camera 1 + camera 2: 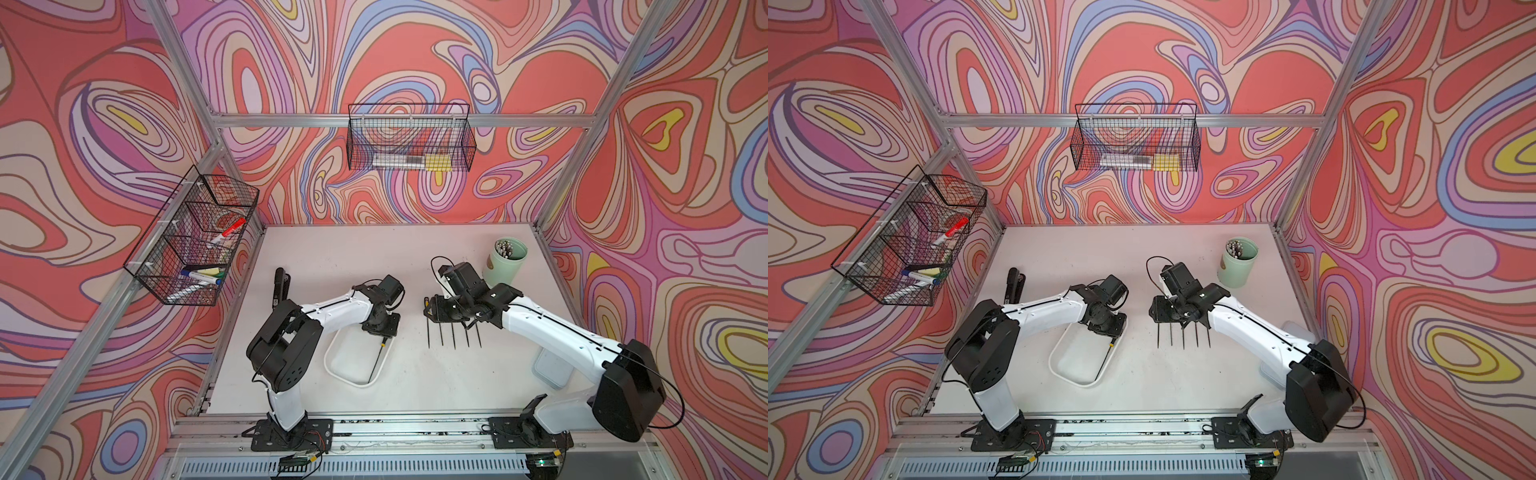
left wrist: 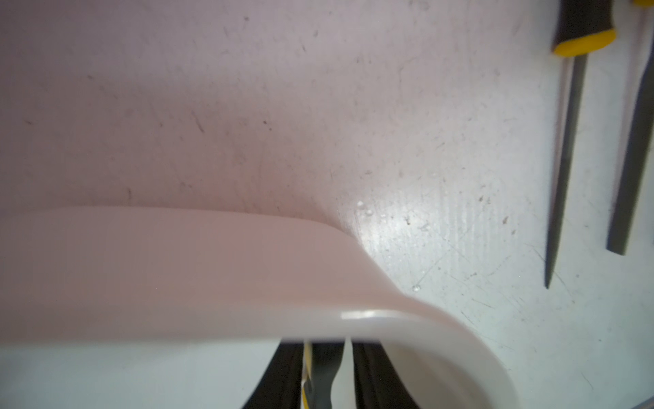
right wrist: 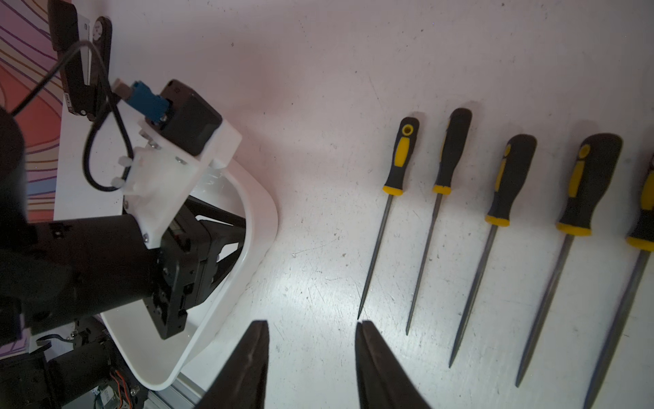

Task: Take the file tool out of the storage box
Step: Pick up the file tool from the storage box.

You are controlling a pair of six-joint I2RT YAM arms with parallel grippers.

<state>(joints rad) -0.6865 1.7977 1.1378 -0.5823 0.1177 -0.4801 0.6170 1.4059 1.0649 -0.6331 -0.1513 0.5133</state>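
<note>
Although part of it is covered, the pale surface (image 1: 415,257) shows plainly in both top views. Next in size, the storage box (image 1: 330,365) lies left of the middle and nearer the front edge than the far one, with its long sides running slantwise toward the front.

The left gripper (image 1: 381,330) reaches down into the box's far end, beside the wall that faces the right edge. The right gripper (image 1: 430,309) hangs near the middle of the surface, apart from the box, over the handle ends of a row of files (image 1: 454,337). In the right wrist view its fingers (image 3: 251,361) stand well apart, with only bare surface between them.

A mint-green cup (image 1: 505,266) stands upright near the far right corner, holding a bundle of thin rods. The five files in the row lie side by side on the surface, with black-and-yellow handles toward the far edge and points toward the front.

Smallest, the file tool (image 1: 377,361) is inside the box, lying along that same wall. Its shaft points toward the front edge and its handle is under the left gripper. In the left wrist view the handle sits between the fingers (image 2: 276,382), one against it and a thin pale strip beside the other. That view is blurred, so I cannot tell whether they truly clamp it.
</note>
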